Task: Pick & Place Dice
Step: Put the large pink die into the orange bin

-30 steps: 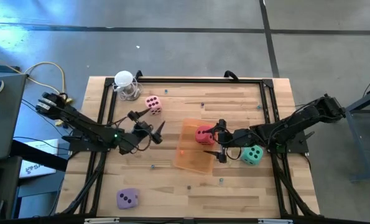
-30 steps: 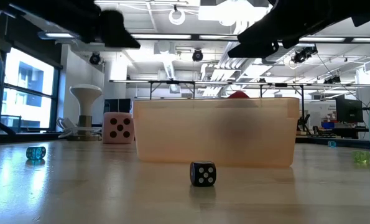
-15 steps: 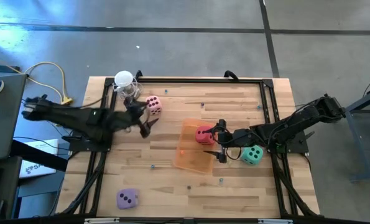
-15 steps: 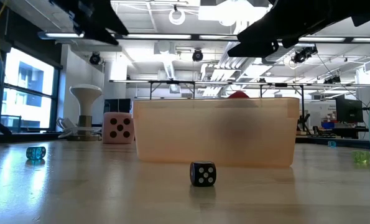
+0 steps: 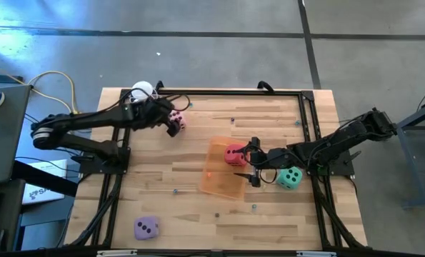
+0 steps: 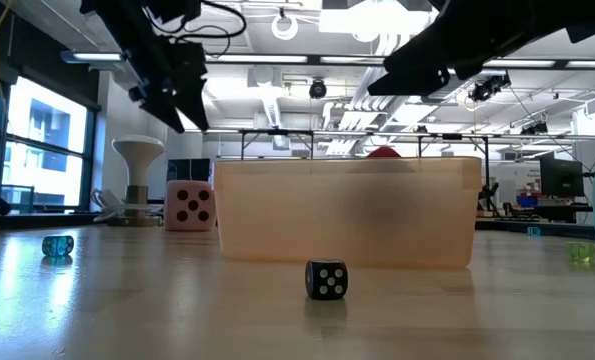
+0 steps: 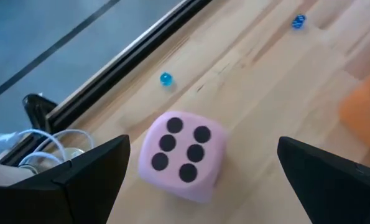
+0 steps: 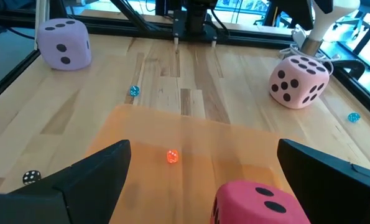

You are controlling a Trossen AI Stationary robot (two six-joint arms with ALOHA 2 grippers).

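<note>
The pink die [image 5: 176, 118] [image 7: 181, 155] [image 6: 189, 204] rests on the table near its far left corner. My left gripper [image 5: 171, 125] [image 6: 173, 95] [image 7: 202, 149] hangs open above it, a finger on either side, touching nothing. The red die [image 5: 233, 154] [image 8: 259, 202] lies in the orange tray [image 5: 221, 171] [image 6: 347, 210]. My right gripper [image 5: 252, 163] [image 8: 200, 149] hovers open just right of the red die. The teal die [image 5: 291, 178] sits on the table under the right arm. The lilac die [image 5: 146, 228] [image 8: 63, 42] sits near the near left corner.
A white stand with cables [image 5: 144, 94] [image 6: 137, 180] is beside the pink die at the far left corner. Tiny dice dot the table: a black one [image 6: 326, 279], blue ones [image 7: 165, 79], an orange one [image 8: 171, 156]. Black rails [image 5: 219, 91] frame the table.
My left arm has swung from the table's middle left toward the far edge, turning as it went, and now hangs over the pink die. The right arm and all the dice have kept still.
</note>
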